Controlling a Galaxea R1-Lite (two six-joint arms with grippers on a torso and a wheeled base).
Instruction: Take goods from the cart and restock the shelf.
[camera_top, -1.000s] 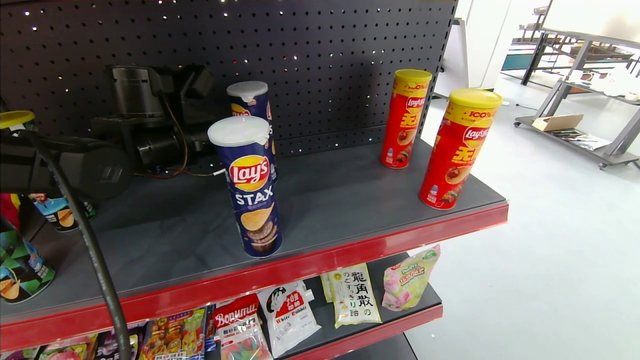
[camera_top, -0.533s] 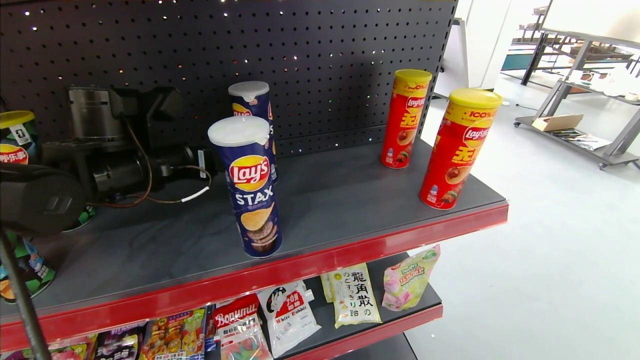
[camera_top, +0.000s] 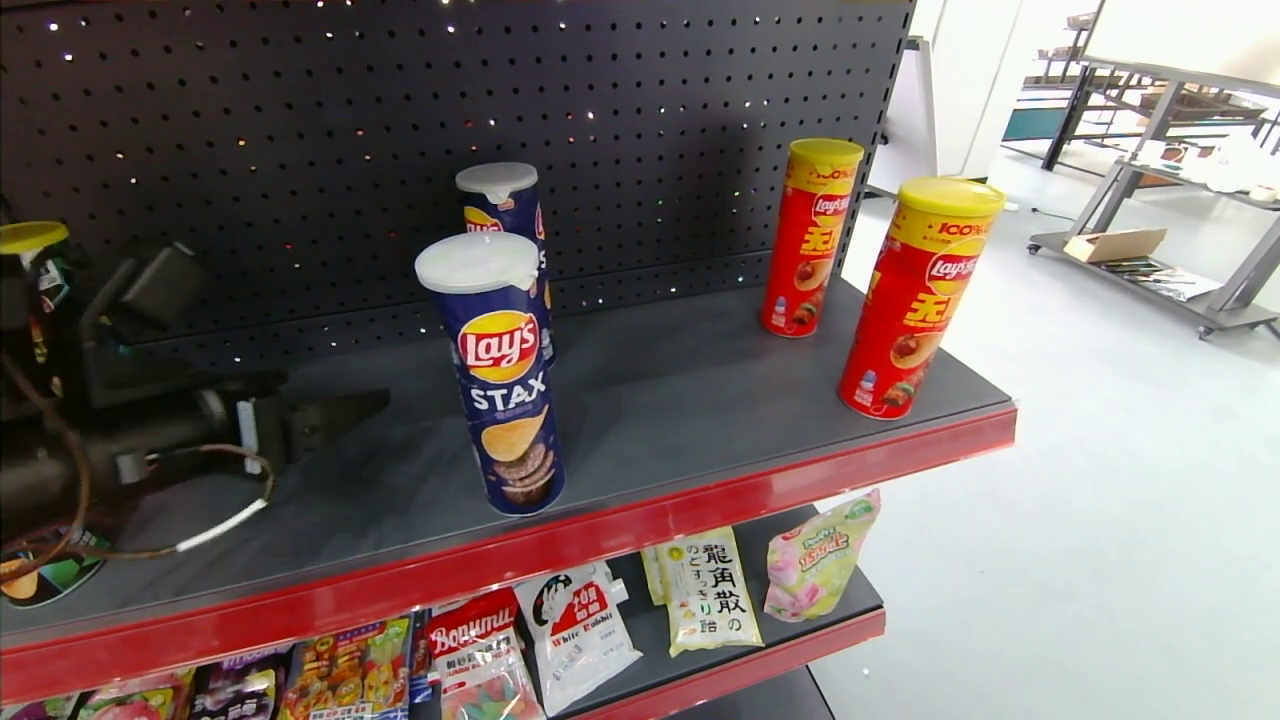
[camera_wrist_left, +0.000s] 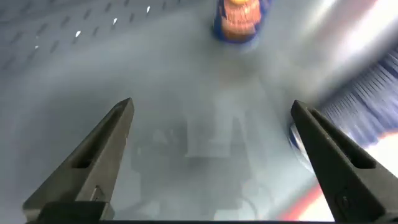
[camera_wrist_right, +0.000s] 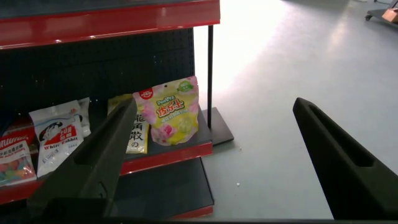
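Two blue chip cans stand on the grey shelf (camera_top: 700, 400), one at the front (camera_top: 500, 380) and one behind it (camera_top: 500, 205) by the pegboard. Two red chip cans (camera_top: 808, 240) (camera_top: 915, 300) stand at the shelf's right end. My left gripper (camera_top: 350, 408) hovers low over the shelf, left of the front blue can and apart from it. In the left wrist view it (camera_wrist_left: 212, 106) is open and holds nothing, with the rear blue can (camera_wrist_left: 239, 18) ahead. My right gripper (camera_wrist_right: 216, 102) is open and holds nothing, facing the lower shelf.
More cans (camera_top: 30, 250) stand at the shelf's far left behind my left arm. The shelf has a red front lip (camera_top: 700, 505). Snack bags (camera_top: 700, 590) (camera_wrist_right: 165, 109) fill the lower shelf. Open floor lies to the right, with a metal rack (camera_top: 1180, 250) far off.
My left arm has drawn back from the rear blue can, moving left and toward the shelf's front edge. The cans have stayed put.
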